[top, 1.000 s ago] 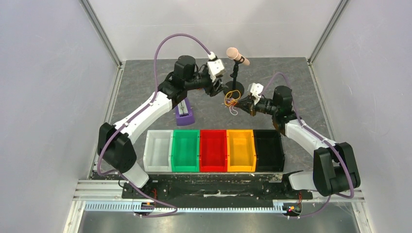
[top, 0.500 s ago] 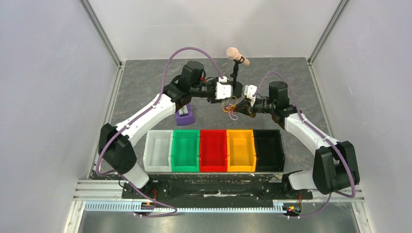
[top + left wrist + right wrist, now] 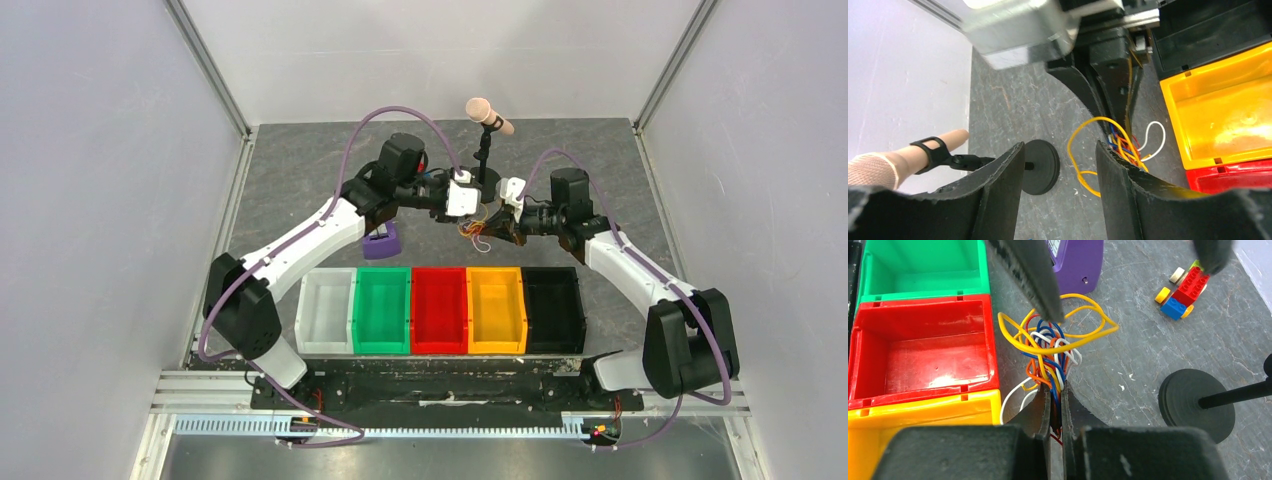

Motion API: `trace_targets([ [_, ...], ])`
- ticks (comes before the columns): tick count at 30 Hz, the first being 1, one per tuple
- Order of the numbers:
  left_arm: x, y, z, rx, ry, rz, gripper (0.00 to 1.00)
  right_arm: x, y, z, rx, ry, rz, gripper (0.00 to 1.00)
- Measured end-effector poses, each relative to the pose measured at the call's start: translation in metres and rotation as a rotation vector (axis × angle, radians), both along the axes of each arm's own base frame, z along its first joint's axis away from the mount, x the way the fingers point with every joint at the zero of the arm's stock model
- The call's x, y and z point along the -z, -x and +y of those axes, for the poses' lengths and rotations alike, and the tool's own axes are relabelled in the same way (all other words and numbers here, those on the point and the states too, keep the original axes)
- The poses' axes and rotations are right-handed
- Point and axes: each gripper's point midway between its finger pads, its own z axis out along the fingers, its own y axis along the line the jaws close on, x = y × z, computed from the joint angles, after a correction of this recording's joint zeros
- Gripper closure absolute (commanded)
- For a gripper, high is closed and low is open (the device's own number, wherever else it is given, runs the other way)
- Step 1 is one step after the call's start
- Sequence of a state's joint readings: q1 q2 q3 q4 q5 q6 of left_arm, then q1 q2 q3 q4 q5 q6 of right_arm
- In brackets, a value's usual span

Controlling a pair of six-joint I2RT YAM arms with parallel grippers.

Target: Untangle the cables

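The cables (image 3: pixel 474 230) are a small tangle of thin yellow, white, blue, red and orange wires behind the yellow bin. My right gripper (image 3: pixel 492 227) is shut on one end of the bundle, which fans out from its fingertips (image 3: pixel 1057 390) in the right wrist view as loops (image 3: pixel 1050 347). My left gripper (image 3: pixel 468 212) is open right beside the bundle. In the left wrist view its fingers (image 3: pixel 1109 160) are wide apart, with a yellow loop (image 3: pixel 1077 160) between them and the rest of the wires (image 3: pixel 1124 144) behind the right finger. Both left fingers are still above the loops.
A row of bins stands in front: white (image 3: pixel 325 310), green (image 3: pixel 381 310), red (image 3: pixel 440 310), yellow (image 3: pixel 496 310), black (image 3: pixel 553 310). A microphone (image 3: pixel 488 115) on a stand with a round black base (image 3: pixel 1196 405) is just behind. A purple box (image 3: pixel 380 243) and a toy-brick car (image 3: pixel 1183 292) lie to the left.
My left gripper has swung right and down from behind the purple box to the bundle. My right gripper has held the cables nearly in place.
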State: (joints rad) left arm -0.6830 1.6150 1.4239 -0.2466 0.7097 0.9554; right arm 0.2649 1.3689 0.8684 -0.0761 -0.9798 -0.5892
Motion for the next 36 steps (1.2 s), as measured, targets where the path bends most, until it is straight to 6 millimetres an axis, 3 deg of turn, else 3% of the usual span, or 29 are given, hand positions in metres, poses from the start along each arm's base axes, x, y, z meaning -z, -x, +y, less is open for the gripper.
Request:
trace_targets([
  [5,0.011,0.002,-0.002,0.011,-0.016,0.005,0.45,-0.002,0.001,0.001,-0.005,0.001,0.000,1.00],
  [11,0.007,0.009,-0.018,0.037,0.007,-0.030,0.57,-0.001,0.005,0.006,-0.020,0.001,0.006,1.00],
  [17,0.024,0.018,-0.024,0.040,0.002,-0.015,0.97,-0.001,0.005,0.005,-0.016,0.002,0.011,1.00],
  [20,0.033,0.014,-0.021,-0.002,-0.002,0.014,0.98,-0.001,0.003,0.002,0.000,-0.003,0.024,1.00],
  [23,0.030,0.002,-0.014,-0.085,0.025,0.037,0.98,-0.001,-0.004,-0.010,0.040,-0.010,0.040,1.00],
  [26,0.010,-0.016,-0.002,-0.206,0.092,0.054,0.98,0.003,-0.008,-0.021,0.073,-0.013,0.059,1.00],
  [36,-0.091,-0.067,0.047,-0.577,0.380,0.012,0.98,0.012,-0.013,-0.041,0.135,-0.014,0.095,1.00],
])
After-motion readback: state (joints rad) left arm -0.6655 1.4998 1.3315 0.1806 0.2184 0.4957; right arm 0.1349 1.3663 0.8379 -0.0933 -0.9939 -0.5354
